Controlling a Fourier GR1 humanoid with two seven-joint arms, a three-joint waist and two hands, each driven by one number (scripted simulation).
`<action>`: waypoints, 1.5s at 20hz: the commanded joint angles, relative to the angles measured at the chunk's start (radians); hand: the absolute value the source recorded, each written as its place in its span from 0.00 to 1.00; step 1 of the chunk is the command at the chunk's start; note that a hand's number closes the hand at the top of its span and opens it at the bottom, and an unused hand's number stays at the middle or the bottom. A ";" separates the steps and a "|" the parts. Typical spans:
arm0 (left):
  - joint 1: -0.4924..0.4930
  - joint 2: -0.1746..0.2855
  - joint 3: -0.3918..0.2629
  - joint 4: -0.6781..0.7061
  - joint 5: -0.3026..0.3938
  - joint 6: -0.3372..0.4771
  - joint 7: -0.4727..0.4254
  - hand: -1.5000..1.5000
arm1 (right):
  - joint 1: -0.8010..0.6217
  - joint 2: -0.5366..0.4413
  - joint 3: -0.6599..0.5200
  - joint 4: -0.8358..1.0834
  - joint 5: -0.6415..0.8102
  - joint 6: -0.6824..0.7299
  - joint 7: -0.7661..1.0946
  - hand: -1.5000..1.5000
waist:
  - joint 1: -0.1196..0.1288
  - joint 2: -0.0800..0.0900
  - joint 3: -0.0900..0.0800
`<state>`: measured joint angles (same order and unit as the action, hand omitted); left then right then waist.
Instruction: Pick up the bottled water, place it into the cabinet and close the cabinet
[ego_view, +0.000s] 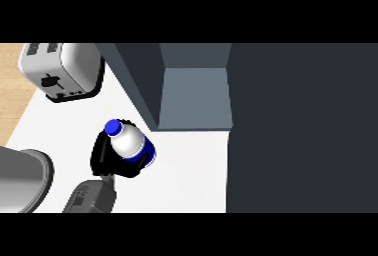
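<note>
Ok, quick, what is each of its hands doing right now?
Left hand: shut around the bottled water, holding it upright above the counter.
Right hand: not in view.

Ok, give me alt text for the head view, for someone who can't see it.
A black robot hand holds a white bottled water with a blue cap over the white counter, just left of an open dark cabinet. A silver toaster stands at the upper left.
</note>
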<state>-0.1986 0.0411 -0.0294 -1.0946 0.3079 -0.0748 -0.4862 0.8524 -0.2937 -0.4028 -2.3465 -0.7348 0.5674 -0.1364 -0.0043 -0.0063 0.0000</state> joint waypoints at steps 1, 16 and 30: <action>-0.033 -0.039 -0.062 -0.115 -0.023 0.123 0.098 1.00 | 0.032 -0.015 -0.014 -0.212 -0.096 -0.086 0.099 0.00 | 0.000 0.003 -0.001; -0.308 -0.041 -0.242 0.002 -0.019 0.562 0.181 1.00 | 0.002 -0.029 -0.072 -0.124 -0.136 -0.020 0.060 0.00 | -0.024 0.007 -0.001; -0.591 -0.041 -0.258 0.375 0.123 0.628 0.162 1.00 | -0.064 -0.041 -0.026 -0.102 -0.163 -0.059 0.102 0.00 | -0.039 0.016 -0.002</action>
<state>-0.7199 0.0002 -0.2746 -0.8064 0.3632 0.5395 -0.2917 0.8075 -0.3422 -0.4520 -2.3341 -0.8213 0.5667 -0.0933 -0.0402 0.0064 -0.0017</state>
